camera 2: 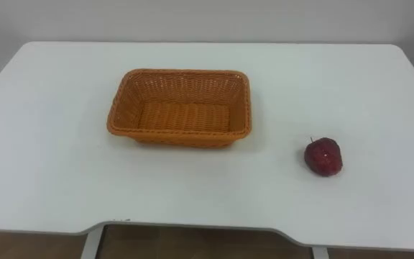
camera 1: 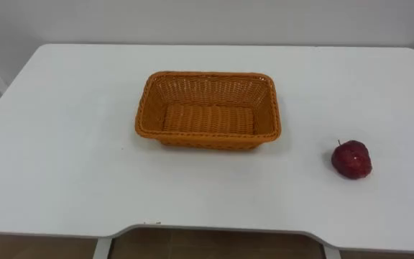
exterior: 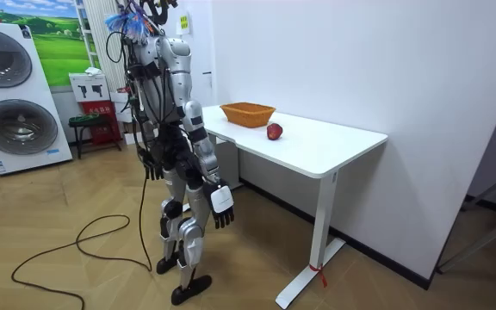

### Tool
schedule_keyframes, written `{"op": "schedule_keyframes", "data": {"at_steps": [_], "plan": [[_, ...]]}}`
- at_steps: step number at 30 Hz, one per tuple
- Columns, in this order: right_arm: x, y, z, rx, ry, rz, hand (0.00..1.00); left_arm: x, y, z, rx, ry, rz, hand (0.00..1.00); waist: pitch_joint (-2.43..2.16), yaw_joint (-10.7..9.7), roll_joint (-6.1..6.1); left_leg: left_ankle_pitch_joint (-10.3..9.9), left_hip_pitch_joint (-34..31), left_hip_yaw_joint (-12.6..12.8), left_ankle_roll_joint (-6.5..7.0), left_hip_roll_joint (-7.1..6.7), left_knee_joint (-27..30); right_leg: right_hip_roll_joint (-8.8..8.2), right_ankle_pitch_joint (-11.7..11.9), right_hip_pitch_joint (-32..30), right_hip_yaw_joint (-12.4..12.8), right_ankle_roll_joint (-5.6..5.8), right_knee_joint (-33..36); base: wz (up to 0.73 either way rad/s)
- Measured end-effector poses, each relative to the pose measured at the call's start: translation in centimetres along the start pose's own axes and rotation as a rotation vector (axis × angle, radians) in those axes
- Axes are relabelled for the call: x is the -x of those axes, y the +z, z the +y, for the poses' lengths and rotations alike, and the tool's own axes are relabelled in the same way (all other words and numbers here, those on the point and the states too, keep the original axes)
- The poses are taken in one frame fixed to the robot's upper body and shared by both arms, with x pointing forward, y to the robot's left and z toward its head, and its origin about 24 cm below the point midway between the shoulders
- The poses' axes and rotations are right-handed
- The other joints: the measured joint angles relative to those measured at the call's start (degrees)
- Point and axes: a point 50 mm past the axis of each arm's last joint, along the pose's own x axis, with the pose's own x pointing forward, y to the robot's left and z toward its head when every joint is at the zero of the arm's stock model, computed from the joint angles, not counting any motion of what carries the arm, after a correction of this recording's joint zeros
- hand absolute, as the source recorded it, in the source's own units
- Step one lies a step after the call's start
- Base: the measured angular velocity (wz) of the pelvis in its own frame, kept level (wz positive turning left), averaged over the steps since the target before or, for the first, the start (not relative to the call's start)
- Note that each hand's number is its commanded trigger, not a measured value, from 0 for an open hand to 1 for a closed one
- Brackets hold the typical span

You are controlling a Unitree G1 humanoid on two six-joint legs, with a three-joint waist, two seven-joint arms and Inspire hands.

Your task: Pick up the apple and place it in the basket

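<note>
White counter point(camera 1: 63, 165) filled the robot's view, its near edge right in front of where the robot stood upright. Both arms hung down at the robot's sides, well short of the surface: the right hand point(exterior: 222, 215) dangled below the counter's edge with fingers released and empty, and the left hand point(exterior: 151, 164) hung at the hip, fingers loose too, so no reach appeared to have begun. Nearest on the counter sat the red apple point(camera 1: 351, 159), stem up, alone at about 4 o'clock from the basket point(camera 1: 148, 108) and well apart from it. Lying on the robot's right, it probably suited the right hand. The woven orange basket lay further back, roughly at 12 o'clock from the robot, empty and open-topped, the likely drop spot. Nothing stood between apple and basket. Beyond rose a plain wall point(camera 1: 207, 21); washing machines point(exterior: 15, 95) stood off behind the robot
</note>
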Motion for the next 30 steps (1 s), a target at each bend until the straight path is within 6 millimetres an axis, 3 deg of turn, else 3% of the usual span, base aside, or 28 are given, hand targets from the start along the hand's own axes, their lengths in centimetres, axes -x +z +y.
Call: {"op": "schedule_keyframes", "data": {"at_steps": [5, 8, 11, 15, 17, 19, 23, 25, 28, 30], "plan": [[0.0, -0.1, 0.1, -0.051, -0.010, 0.003, 0.00, 0.0, 0.0, 0.0, 0.003, 0.008, 0.000, 0.00, 0.02, 0.2, -0.11, 0.0, 0.0, 0.3, 0.00, 0.04, -0.1, 0.02, 0.0, -0.1, 0.1, 0.00, 0.1, 0.00], [0.0, -0.2, 0.3, -0.214, -0.026, 0.010, 0.00, 0.0, 0.0, 0.1, 0.008, 0.031, 0.002, 0.00, 0.05, 0.0, -0.16, 0.0, 0.2, 0.4, 0.00, 0.07, -0.1, 0.08, 0.0, 0.0, 0.3, 0.00, 0.0, 0.00], [0.0, -0.3, 0.1, -0.508, -0.064, 0.019, 0.00, 0.0, -0.5, 0.2, 0.030, 0.048, 0.011, 0.00, -0.04, -0.3, -0.31, 0.0, 0.4, 0.6, 0.00, 0.04, -0.1, 0.06, 0.0, 0.1, 0.7, -0.02, 0.1, -0.03], [0.1, 0.6, -1.8, -1.057, -0.157, 0.010, 0.00, 0.1, -1.3, 1.3, 0.155, 0.107, 0.016, 0.00, 0.06, -3.0, -0.59, 0.0, 0.7, 0.8, 0.01, 0.01, -0.2, 0.07, 0.0, 0.4, 0.8, -0.01, 0.0, -0.02], [0.3, 1.4, -3.1, -1.215, -0.198, -0.026, 0.00, 0.2, -1.6, 1.9, 0.185, 0.141, 0.007, 0.00, 0.07, -4.2, -0.66, 0.0, 0.7, 0.9, 0.01, -0.02, -0.3, 0.06, 0.0, 0.2, 1.0, -0.01, 0.0, -0.03], [1.1, 3.3, -5.3, -1.434, -0.256, -0.097, 0.00, 0.3, -2.0, 2.5, 0.214, 0.180, 0.005, 0.00, 0.04, -5.1, -0.83, 0.0, 0.7, 1.3, 0.03, -0.05, -0.6, 0.03, 0.0, 0.0, 1.4, 0.05, 0.1, -0.10], [3.3, 7.3, -8.8, -1.527, -0.356, -0.299, 0.00, 0.4, -1.6, 3.5, 0.212, 0.224, -0.023, 0.00, -0.07, -6.0, -1.26, 0.0, 0.6, 1.9, 0.05, -0.06, -0.4, 0.04, -0.1, -0.3, 2.1, 0.12, 0.0, -0.08], [5.9, 10.5, -10.8, -1.569, -0.416, -0.450, 0.00, 0.5, -1.3, 4.1, 0.224, 0.244, -0.053, 0.00, -0.15, -6.0, -1.52, 0.0, -0.7, 2.1, 0.07, -0.04, -0.1, 0.08, 0.0, -1.3, 2.3, 0.13, 0.6, -0.02], [9.8, 13.4, -12.8, -1.526, -0.554, -0.650, 0.00, 0.6, -1.1, 4.2, 0.222, 0.263, -0.067, 0.00, -0.16, -6.0, -1.51, 0.1, -1.4, 2.2, 0.14, -0.02, 0.0, 0.08, 0.0, -2.4, 2.3, 0.13, 1.3, -0.01], [11.8, 14.3, -13.9, -1.525, -0.624, -0.751, 0.00, 0.6, -1.1, 4.2, 0.217, 0.266, -0.068, 0.00, -0.20, -5.9, -1.60, 0.1, -1.5, 2.2, 0.14, -0.04, -0.1, 0.07, 0.0, -2.3, 2.3, 0.13, 1.0, 0.00]]}}
